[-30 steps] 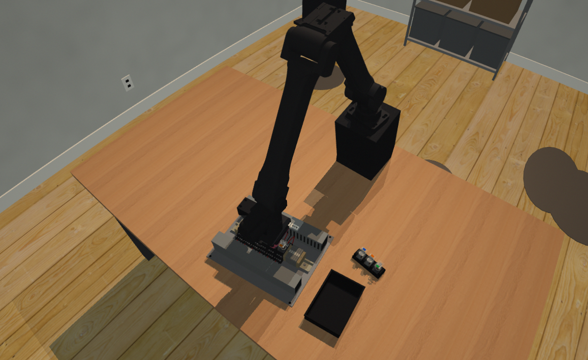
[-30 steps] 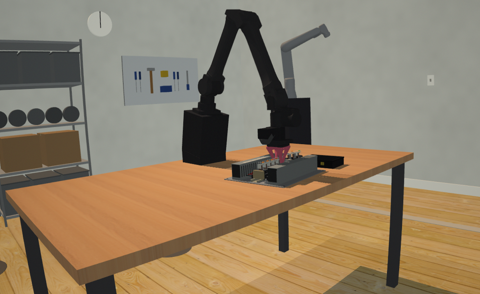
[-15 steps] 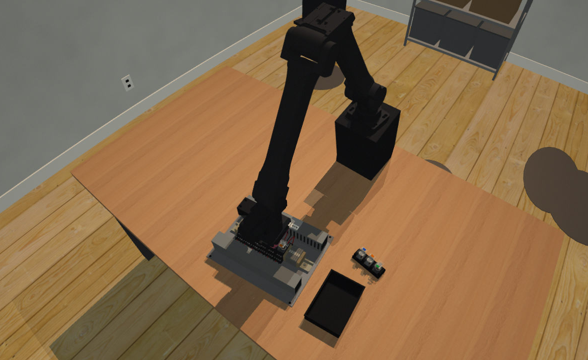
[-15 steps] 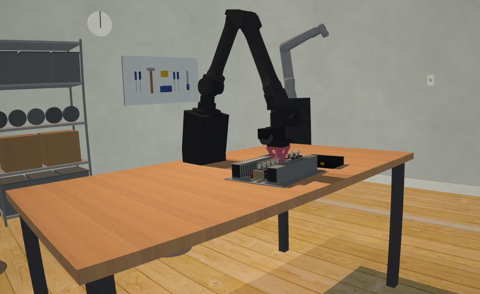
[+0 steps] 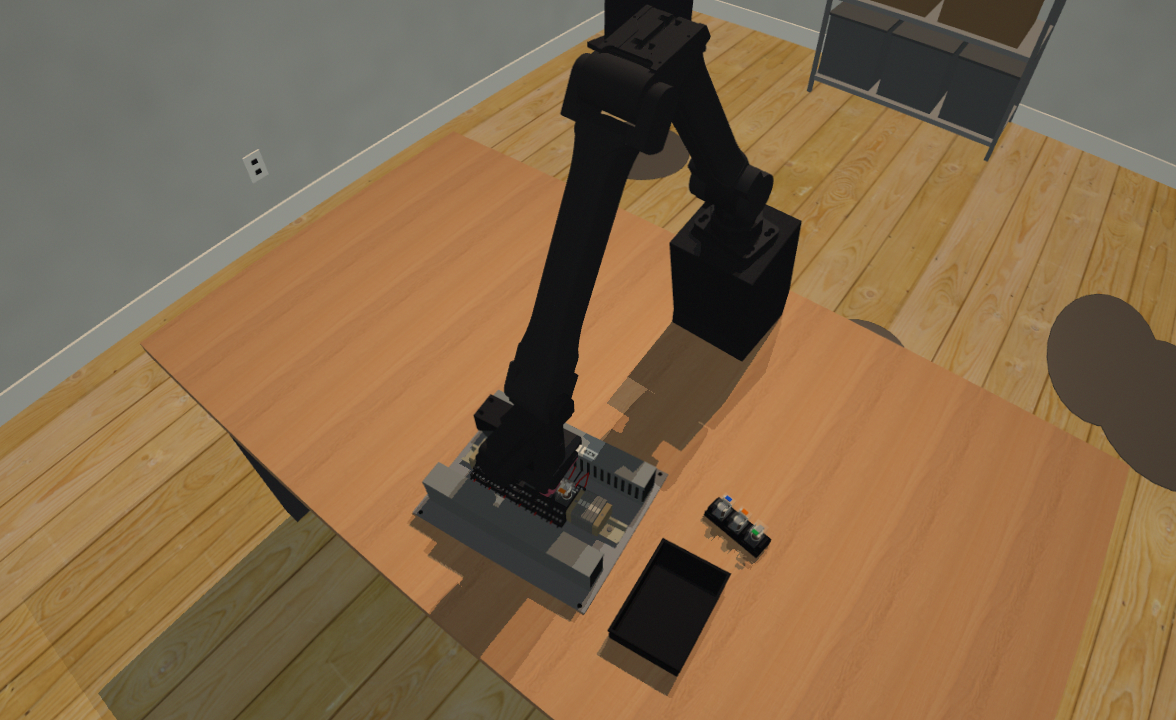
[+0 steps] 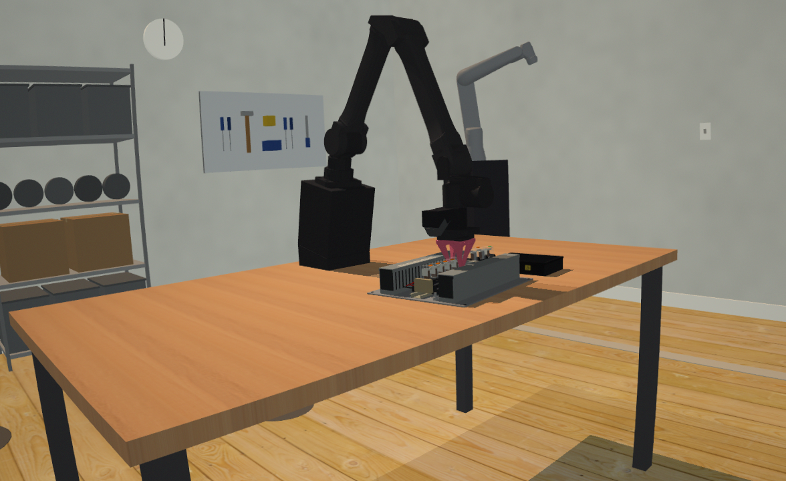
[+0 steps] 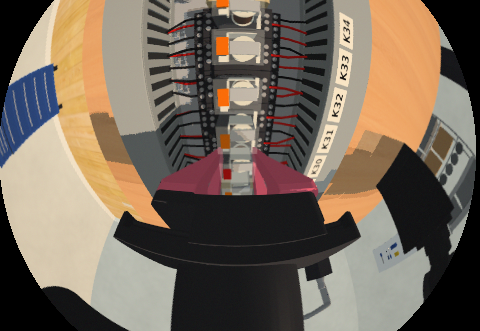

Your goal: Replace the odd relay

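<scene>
While two slotted ducts (image 7: 131,61) (image 7: 347,71) flank it, the gripper (image 6: 456,263) (image 7: 237,152) clamps the red-buttoned relay (image 7: 240,175).

Top view: illumination is moderate; the surface (image 5: 887,501) (image 6: 252,353) (image 7: 400,71) is warmly lit, whereas the walls are muted. Soft-toned brown shadows with jagged edges extend from the black pedestal (image 5: 708,304) (image 6: 333,224) and lie beside the tray (image 5: 637,651) and the panel. The black arm (image 5: 579,241) (image 6: 426,77) shows little internal detail. Exterior view: edges are crisp, glare is absent on the wood, and a broad dark shadow crosses the floor (image 5: 959,232) (image 6: 324,436) at lower right. Wrist view: a circular field bordered in black, with strong wide-angle curvature toward the rim and slightly coarse detail; the labels (image 7: 345,31) remain legible.
</scene>
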Robot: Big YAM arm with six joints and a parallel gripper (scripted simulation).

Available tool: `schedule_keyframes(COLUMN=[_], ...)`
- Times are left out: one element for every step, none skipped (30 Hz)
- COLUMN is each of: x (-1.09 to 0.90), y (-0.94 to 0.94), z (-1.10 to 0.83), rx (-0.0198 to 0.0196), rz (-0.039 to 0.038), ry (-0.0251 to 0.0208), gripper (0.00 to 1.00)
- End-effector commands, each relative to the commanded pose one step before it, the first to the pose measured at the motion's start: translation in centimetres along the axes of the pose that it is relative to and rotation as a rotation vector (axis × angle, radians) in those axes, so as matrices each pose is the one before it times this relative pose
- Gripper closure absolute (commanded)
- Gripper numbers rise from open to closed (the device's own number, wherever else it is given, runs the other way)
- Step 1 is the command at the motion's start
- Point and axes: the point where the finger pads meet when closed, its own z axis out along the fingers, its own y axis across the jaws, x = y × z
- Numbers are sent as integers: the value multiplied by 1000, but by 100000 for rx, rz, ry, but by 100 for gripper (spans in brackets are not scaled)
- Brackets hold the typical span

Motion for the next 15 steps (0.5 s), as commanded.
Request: schedule_keyframes(x=[-85,0,0,0,-1,-1,-1,-1,-2,-2,-3,-3,-4,-4,-4], y=[1311,1,1,2,3,5,6,8,10,12,15,18,20,25,20], z=[-761,-4,-7,-11,-16,-22,-29,-37,-46,-56,-67,-79,-91,-104,-97], rx=[-2529,-2,-4,-7,-11,-15,-20,-26,-33,-41,-49,-58,-68,-86,-76], rz=[549,0,0,0,0,0,0,0,0,0,0,0,0,0,0], ry=[-828,0,-1,-1,-2,-2,-3,-4,-5,-7,-8,-10,-11,-14,-12], gripper=[100,100,100,100,100,100,100,100,100,100,100,100,100,100,100])
